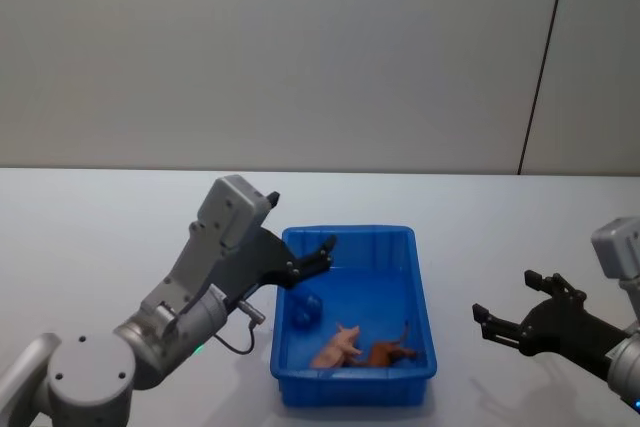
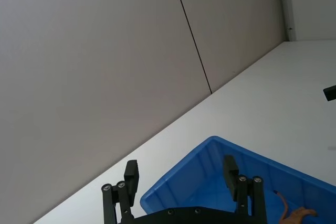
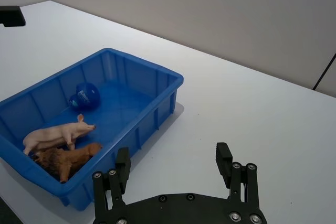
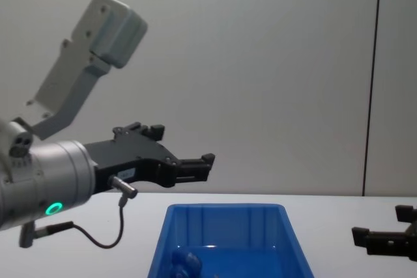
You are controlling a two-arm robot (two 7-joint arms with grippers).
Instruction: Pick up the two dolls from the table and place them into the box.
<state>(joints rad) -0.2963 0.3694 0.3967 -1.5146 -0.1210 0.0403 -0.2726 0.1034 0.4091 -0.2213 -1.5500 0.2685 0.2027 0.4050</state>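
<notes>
In the near end of the blue box [image 1: 420, 292] lie two small animal figures, side by side and touching: a peach-pink pig [image 1: 337, 348] and a brown animal [image 1: 388, 353] with a thin tail (what kind of animal it is I cannot tell). The pig has a snout, ears and short legs; in the right wrist view it [image 3: 58, 134] stands just above the brown one [image 3: 65, 159], which lies against the box's wall. A little farther in, near the left wall, rests a round dark blue doll [image 1: 306, 309] with a pale mark on it [image 3: 84, 95]. All three are inside the box, on its floor.

The box is glossy, with tall sloping ribbed walls and a rolled rim, and it stands on the white table [image 1: 100, 217].

The left gripper [image 1: 322, 252] hangs above the far left corner of the box, over the rim, higher than the blue doll and not touching it; its fingers are spread and hold nothing. In the chest view it [image 4: 202, 164] is clearly above the box [image 4: 225, 216].

The right gripper [image 1: 512, 309] is to the right of the box, well apart from it, above the table; its fingers [image 3: 222, 157] are also spread and empty.
</notes>
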